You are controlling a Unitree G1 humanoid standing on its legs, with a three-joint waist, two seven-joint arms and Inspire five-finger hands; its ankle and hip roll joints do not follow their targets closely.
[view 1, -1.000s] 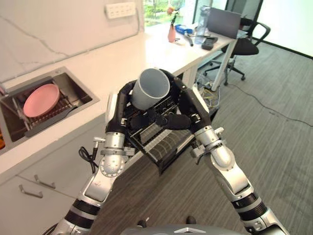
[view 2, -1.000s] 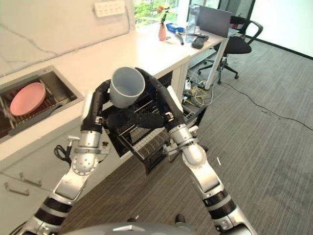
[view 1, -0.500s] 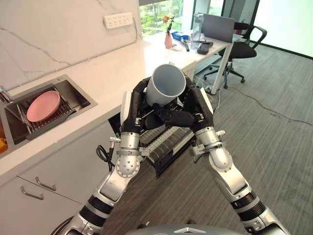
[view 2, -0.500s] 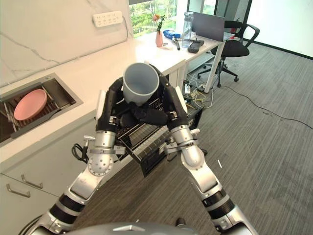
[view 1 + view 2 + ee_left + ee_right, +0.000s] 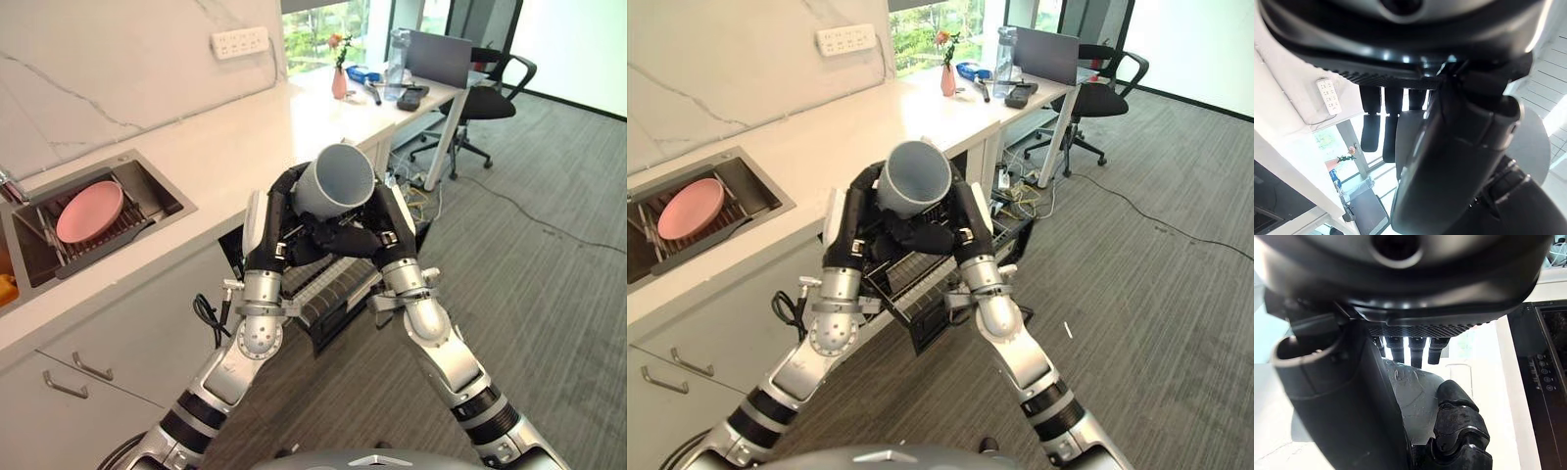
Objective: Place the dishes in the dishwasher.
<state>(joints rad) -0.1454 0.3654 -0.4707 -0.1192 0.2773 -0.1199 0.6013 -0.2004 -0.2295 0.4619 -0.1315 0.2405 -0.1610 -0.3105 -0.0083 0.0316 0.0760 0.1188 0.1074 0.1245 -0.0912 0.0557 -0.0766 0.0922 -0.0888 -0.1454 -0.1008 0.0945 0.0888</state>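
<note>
Grey cup empty, both hands' fingers around it; pink plate in sink.

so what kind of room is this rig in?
Looks like an office kitchenette: a white counter with a built-in sink holding a pink plate, an open dishwasher rack below, and a desk with laptop and office chair beyond.
</note>
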